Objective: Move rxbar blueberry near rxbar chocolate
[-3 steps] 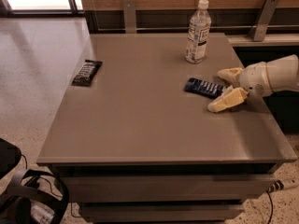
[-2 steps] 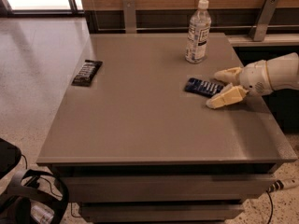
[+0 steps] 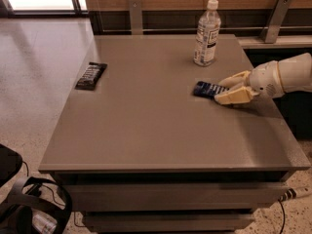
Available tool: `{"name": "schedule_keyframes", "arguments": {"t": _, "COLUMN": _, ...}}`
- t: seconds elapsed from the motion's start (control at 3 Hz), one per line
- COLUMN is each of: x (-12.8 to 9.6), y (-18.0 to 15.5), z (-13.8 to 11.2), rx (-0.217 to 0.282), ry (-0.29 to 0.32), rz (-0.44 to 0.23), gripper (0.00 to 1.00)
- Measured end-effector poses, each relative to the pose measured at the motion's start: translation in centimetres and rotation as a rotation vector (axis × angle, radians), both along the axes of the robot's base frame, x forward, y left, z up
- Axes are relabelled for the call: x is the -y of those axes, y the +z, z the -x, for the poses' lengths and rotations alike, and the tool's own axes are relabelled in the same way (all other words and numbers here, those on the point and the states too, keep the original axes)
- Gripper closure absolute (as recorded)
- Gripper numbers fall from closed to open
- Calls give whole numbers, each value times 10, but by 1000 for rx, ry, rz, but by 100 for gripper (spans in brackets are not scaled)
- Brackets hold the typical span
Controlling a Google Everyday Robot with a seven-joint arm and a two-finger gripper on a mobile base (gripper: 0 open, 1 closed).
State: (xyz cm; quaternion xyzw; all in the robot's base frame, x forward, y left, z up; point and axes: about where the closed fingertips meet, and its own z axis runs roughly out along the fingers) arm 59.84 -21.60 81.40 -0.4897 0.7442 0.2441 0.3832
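Grey table [image 3: 146,130]: three items are carried; blue snack bar [image 3: 205,88] is laid flat right of centre, near the right edge; black snack bar [image 3: 91,75] is laid flat at the left edge, well apart from the blue one; water bottle [image 3: 206,33] is stood upright behind the blue bar. Gripper [image 3: 220,92]: positioned low at the table's right side; cream fingers [image 3: 236,96] are closed on the blue bar's right end.
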Motion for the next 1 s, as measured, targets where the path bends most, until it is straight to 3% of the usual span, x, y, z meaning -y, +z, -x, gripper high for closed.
{"name": "schedule_keyframes", "arguments": {"t": 0.33, "x": 0, "y": 0, "z": 0, "rx": 0, "ry": 0, "rz": 0, "gripper": 100}}
{"name": "schedule_keyframes", "arguments": {"t": 1.0, "x": -21, "y": 47, "z": -9, "rx": 39, "ry": 25, "rz": 17, "gripper": 100}}
